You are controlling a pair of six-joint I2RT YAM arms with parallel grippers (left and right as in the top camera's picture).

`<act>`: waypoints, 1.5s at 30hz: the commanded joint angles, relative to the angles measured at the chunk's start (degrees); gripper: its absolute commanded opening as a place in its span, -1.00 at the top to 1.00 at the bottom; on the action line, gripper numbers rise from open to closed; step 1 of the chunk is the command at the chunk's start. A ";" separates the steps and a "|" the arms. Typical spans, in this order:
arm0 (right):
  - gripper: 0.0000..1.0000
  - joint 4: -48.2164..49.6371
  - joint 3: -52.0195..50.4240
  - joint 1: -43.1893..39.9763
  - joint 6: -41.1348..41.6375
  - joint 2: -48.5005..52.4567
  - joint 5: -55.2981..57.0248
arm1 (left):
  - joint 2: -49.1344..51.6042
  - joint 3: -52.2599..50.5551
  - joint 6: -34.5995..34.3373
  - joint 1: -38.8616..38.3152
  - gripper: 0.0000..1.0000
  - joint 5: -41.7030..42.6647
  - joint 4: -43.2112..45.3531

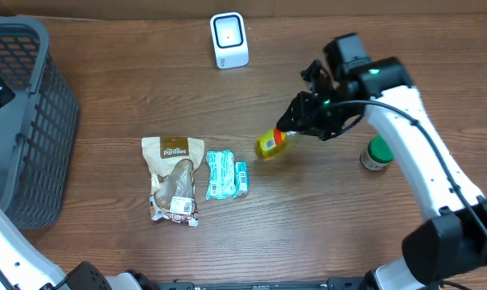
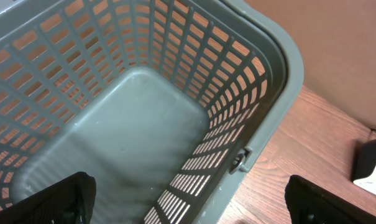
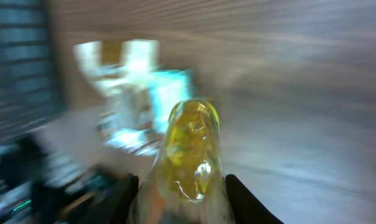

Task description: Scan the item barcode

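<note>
A small yellow bottle [image 1: 270, 144] with a yellow and red label hangs above the table middle, held by my right gripper [image 1: 290, 131], which is shut on it. In the right wrist view the yellow bottle [image 3: 189, 152] fills the space between the two black fingers [image 3: 122, 199], and the picture is blurred by motion. The white barcode scanner [image 1: 228, 40] stands at the back of the table. My left gripper [image 2: 186, 198] is open above the grey basket [image 2: 281, 68], nothing between its fingers.
A brown snack pouch [image 1: 174, 177] and a teal packet [image 1: 225, 174] lie left of the bottle. A green-capped jar [image 1: 377, 153] stands at the right, under my right arm. The grey basket [image 1: 34, 129] fills the left edge.
</note>
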 commanded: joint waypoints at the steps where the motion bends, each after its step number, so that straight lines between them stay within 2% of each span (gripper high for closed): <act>1: 0.93 -1.49 1.79 -1.31 -5.01 -1.66 -21.49 | 0.24 -0.33 -0.37 -0.11 -0.99 0.66 0.20; 7: 0.93 -9.42 1.79 -0.81 -18.25 -1.66 -35.56 | 0.24 -0.33 -0.37 -0.11 -1.00 0.66 0.20; 14: 0.93 -16.09 1.79 -0.70 -26.73 -1.66 -36.44 | 0.24 -0.33 -0.37 -0.11 -0.99 0.66 0.20; 45: 0.93 -17.46 1.79 -0.59 -27.87 -1.66 -36.41 | 0.24 -0.33 -0.37 -0.11 -0.99 0.66 0.17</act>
